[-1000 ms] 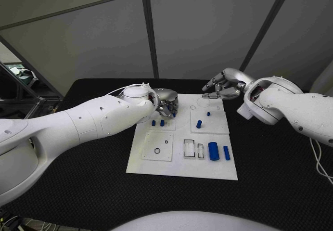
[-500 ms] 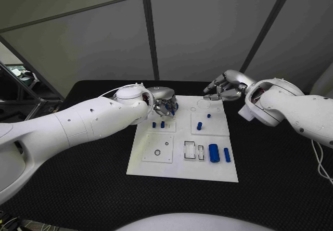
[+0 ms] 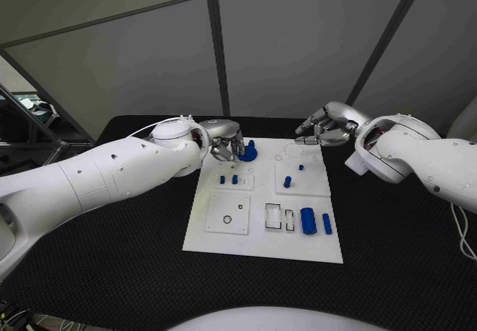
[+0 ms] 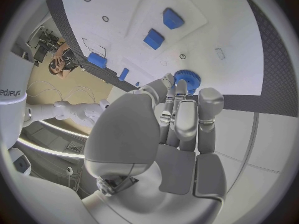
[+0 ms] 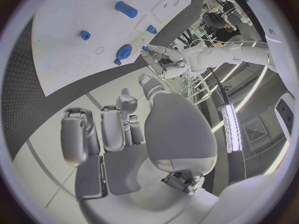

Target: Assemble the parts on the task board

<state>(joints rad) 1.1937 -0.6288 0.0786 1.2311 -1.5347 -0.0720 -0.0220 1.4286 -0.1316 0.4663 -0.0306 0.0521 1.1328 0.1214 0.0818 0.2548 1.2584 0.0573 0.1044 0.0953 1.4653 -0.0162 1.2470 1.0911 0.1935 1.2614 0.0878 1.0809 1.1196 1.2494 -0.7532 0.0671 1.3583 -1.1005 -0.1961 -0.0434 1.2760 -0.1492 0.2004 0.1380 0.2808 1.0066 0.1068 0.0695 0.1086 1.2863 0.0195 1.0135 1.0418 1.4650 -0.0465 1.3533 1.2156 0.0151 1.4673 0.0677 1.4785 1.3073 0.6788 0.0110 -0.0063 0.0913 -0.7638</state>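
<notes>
The white task board lies mid-table. A blue gear sits at its far left corner, and my left hand hangs just left of it with its fingers pointing down. In the left wrist view the gear shows right behind the fingertips, and the fingertips hold a small blue peg. My right hand hovers over the board's far right edge, fingers loosely bent and holding nothing. Two small blue pegs stand near the left hand. A further peg stands at mid-board.
A thick blue cylinder and a thinner one lie at the board's near right, beside two rectangular slots. A plate with a small ring hole sits near left. Black table surrounds the board.
My left hand has drawn back toward the far left, uncovering the blue gear that it hid before. The right hand has barely moved.
</notes>
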